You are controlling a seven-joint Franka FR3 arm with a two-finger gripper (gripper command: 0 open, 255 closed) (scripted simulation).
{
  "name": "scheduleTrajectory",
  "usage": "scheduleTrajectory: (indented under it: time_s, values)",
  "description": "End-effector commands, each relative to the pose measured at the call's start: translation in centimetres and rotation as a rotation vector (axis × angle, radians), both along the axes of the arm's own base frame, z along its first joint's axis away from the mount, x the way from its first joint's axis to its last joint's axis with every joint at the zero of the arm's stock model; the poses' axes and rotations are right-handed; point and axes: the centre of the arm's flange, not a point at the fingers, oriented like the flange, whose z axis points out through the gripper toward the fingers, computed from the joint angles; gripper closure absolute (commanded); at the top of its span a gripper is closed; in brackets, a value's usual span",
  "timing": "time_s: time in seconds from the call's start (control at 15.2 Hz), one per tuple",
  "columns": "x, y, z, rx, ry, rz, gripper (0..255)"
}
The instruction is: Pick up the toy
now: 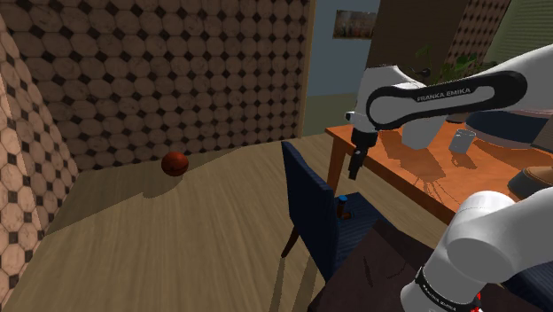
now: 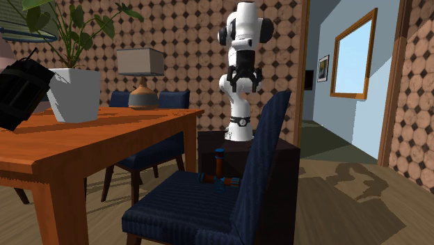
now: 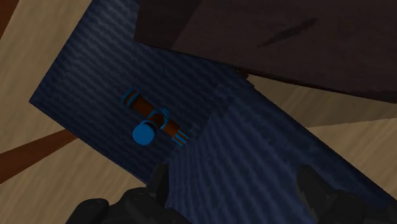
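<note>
Toy (image 3: 153,121), a blue-and-brown T shape, lies on the dark blue chair seat (image 3: 95,76), well below my open hand (image 3: 236,184) and off to one finger's side. I should shift over it, clear the chair back (image 3: 267,146), then descend straight.

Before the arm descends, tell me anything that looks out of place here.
The small blue-and-brown toy rests on the blue chair, an odd spot for it. A reddish ball sits on the floor by the patterned wall. A black boxy object is tilted at the orange table.
</note>
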Motion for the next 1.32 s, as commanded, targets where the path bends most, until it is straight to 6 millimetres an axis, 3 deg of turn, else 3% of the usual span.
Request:
scheduleTrajectory:
  time_s: [0.0, 1.06, 1.25]
  values:
    - [0.3, -1.3, -2.4, -0.001, -0.003, 0.010, 0]
    - [5.2, -11.0, -20.5, -0.006, 0.001, 0.080, 0]
    - [5.5, -11.4, -22.4, -0.006, 0.001, 0.084, 0]
